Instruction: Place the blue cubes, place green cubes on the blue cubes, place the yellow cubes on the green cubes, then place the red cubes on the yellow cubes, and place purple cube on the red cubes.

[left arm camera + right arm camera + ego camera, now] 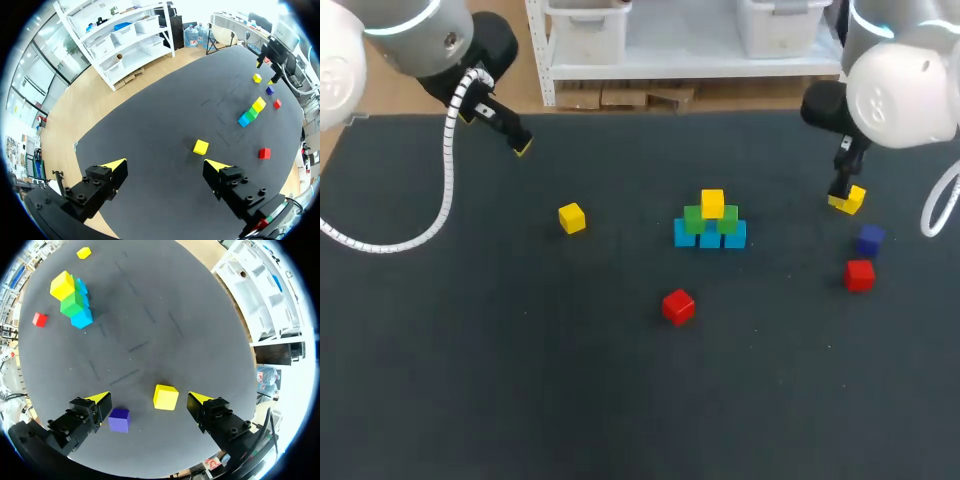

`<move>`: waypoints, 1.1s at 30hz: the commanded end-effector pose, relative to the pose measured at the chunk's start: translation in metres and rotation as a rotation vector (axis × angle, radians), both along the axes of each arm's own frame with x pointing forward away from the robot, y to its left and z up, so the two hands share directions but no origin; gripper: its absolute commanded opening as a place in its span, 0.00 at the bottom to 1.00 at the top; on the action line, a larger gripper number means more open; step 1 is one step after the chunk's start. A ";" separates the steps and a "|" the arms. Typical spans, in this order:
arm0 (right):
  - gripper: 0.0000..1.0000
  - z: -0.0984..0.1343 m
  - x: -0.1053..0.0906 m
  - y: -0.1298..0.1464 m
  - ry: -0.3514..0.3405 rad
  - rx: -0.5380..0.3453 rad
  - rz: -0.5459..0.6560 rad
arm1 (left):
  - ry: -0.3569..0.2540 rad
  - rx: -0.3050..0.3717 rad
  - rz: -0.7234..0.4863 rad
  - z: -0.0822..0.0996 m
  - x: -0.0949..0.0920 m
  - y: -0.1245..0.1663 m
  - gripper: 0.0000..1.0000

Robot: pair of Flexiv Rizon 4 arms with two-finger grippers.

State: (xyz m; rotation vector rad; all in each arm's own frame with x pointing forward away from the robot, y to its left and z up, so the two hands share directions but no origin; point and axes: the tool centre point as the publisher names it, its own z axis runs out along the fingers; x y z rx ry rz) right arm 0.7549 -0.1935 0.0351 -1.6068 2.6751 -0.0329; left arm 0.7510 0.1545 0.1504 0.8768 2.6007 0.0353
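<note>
A pyramid stands mid-table: blue cubes (710,236) at the bottom, two green cubes (710,219) on them and a yellow cube (712,203) on top. My right gripper (148,399) is open, hanging above a loose yellow cube (165,397) that shows between its fingers, untouched. The purple cube (119,420) lies close beside one finger. A red cube (859,274) sits near the purple cube (870,239). Another red cube (678,306) lies in front of the pyramid. My left gripper (165,165) is open and empty at the far left, with a second loose yellow cube (201,147) ahead of it.
The dark table (470,380) has its far edge just behind both grippers. My left arm's white cable (445,190) loops over the left part of the table.
</note>
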 end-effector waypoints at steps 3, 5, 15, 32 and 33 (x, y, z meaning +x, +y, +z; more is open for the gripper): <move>1.00 -0.015 0.002 -0.014 0.019 0.026 -0.006 | 0.002 -0.002 -0.003 0.000 0.001 0.001 1.00; 1.00 -0.018 0.003 -0.017 0.022 0.028 -0.009 | 0.002 -0.002 -0.003 0.000 0.001 0.001 1.00; 1.00 -0.033 0.008 -0.025 0.036 0.052 -0.003 | 0.002 -0.002 -0.003 0.000 0.001 0.001 1.00; 0.42 -0.043 0.011 -0.024 0.049 0.079 -0.012 | 0.002 -0.002 -0.003 0.000 0.001 0.001 1.00; 0.37 -0.043 0.011 -0.024 0.048 0.079 -0.011 | 0.002 -0.002 -0.003 0.000 0.001 0.001 1.00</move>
